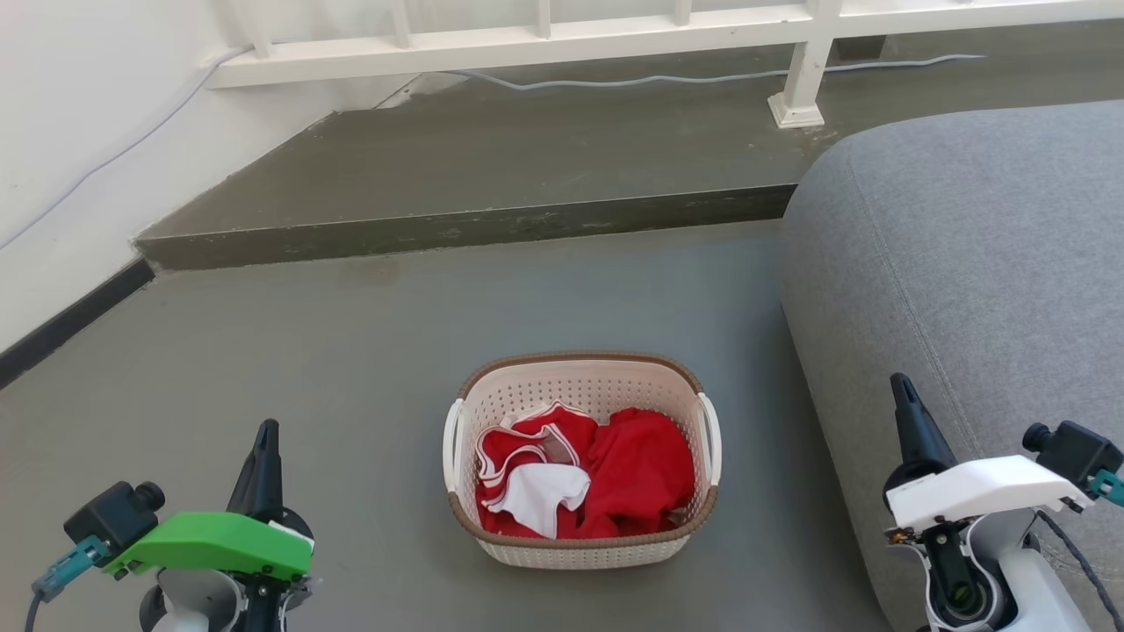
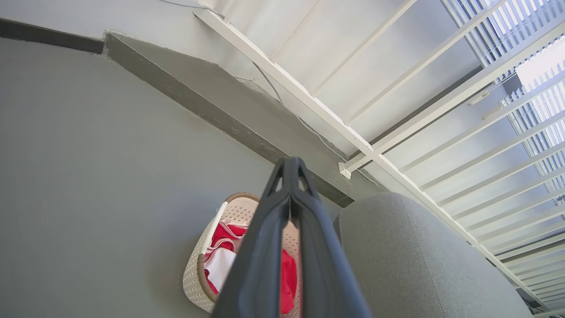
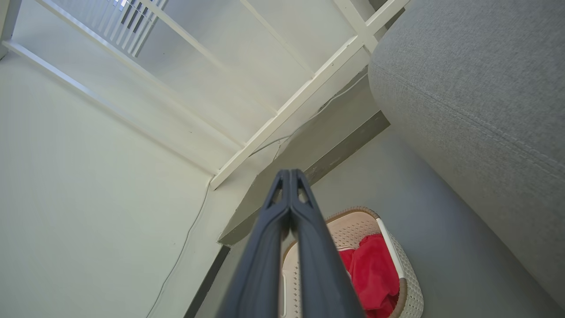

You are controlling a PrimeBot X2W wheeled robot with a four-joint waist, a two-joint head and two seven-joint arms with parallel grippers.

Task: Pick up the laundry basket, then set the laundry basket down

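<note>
**Both tools pressed together and empty, laundry basket on the floor between them**

The left tool is seen with its two dark fingers pressed together, and nothing is pinched between them. In the left wrist view the same tool is shown with its tips meeting in a narrow point. The right tool is likewise closed on nothing, and its fingers are seen joined at the tip in the right wrist view. Both tools are held apart from everything else.

The laundry basket is found between the two tools and a little ahead of them, to the right of the left tool and to the left of the right tool. It stands upright on the grey floor, touched by neither tool. Red clothing and a white cloth are held inside it. A white handle is seen on the side nearer the left tool, and another on the side nearer the right tool.

Just beyond and beneath the right tool, a grey sofa is seen, near the basket but apart from it. Farther ahead of both tools, a low step is raised from the floor. A white railing is mounted on it, and a cable is laid along it. Outward of the left tool, a white wall is seen.
</note>
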